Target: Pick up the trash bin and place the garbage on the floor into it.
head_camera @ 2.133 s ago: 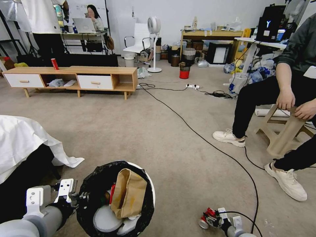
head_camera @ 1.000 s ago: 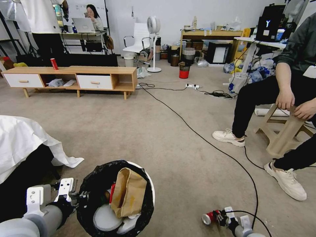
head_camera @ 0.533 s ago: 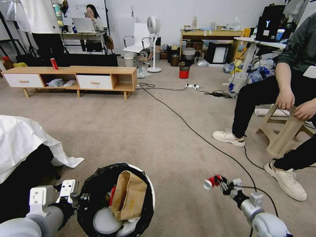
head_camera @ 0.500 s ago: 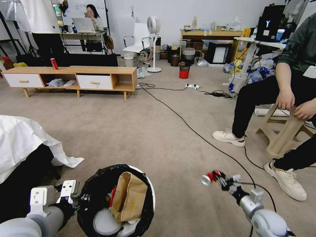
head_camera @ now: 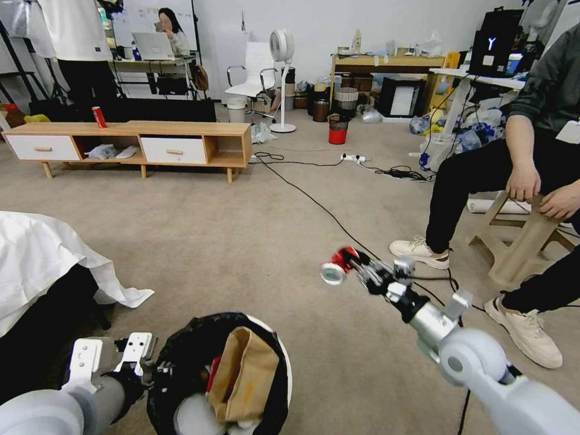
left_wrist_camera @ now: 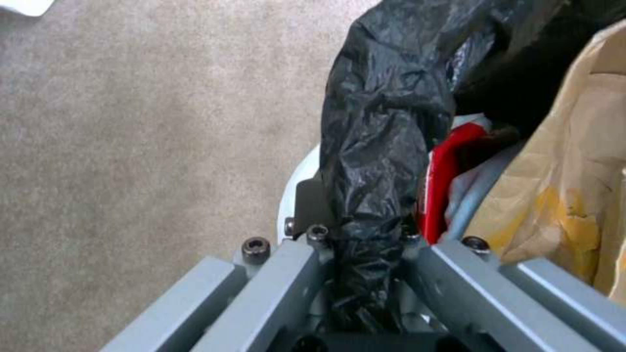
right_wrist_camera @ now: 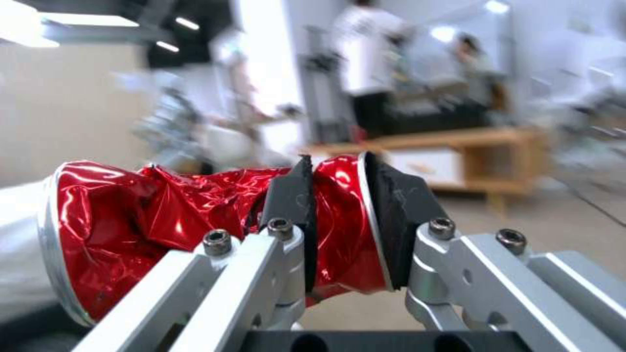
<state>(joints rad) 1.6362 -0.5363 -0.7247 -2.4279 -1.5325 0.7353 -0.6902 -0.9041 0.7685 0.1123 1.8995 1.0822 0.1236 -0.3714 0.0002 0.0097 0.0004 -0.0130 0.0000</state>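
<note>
Your right gripper (right_wrist_camera: pixel 339 230) pinches the crushed red metal can (head_camera: pixel 338 266); carry it above the round white black-lined trash bin (head_camera: pixel 181 362), clamped at its rim by the left gripper (left_wrist_camera: pixel 355 274), before releasing.

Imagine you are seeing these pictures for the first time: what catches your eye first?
First, the crushed red can, pinched in the right tool and held in the air above the carpet, right of the bin. Next, the bin at the bottom of the head view, its black bag rim clamped by the left tool, a brown paper bag standing inside.
</note>
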